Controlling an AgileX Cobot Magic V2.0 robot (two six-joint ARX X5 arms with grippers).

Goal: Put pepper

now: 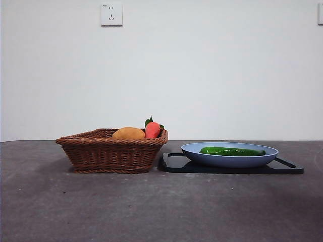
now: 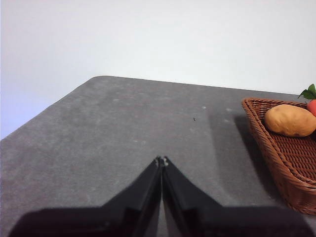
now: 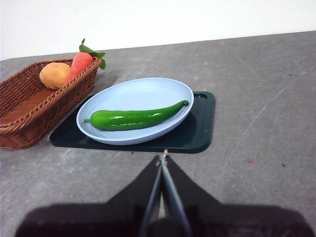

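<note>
The green pepper (image 3: 136, 118) is lying lengthwise in the pale blue plate (image 3: 148, 91), which is sitting on a dark tray (image 3: 200, 123). At nine o'clock of the tray in the front view, a wicker basket (image 1: 108, 154) is holding an orange-yellow potato (image 1: 128, 133) and a red carrot with green leaves (image 1: 152, 129). The right tool (image 3: 163, 157) is hovering over the grey surface (image 3: 256, 98) near the tray, jaws pressed together; the left tool (image 2: 161, 160) is likewise closed, empty, beside the basket.

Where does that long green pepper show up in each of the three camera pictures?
Front view: the pepper lies in the blue plate, right of the wicker basket.
Left wrist view: not in it; only the basket's end shows.
Right wrist view: it lies lengthwise in the plate, on the dark tray.
Shared landmark: the basket.
</note>
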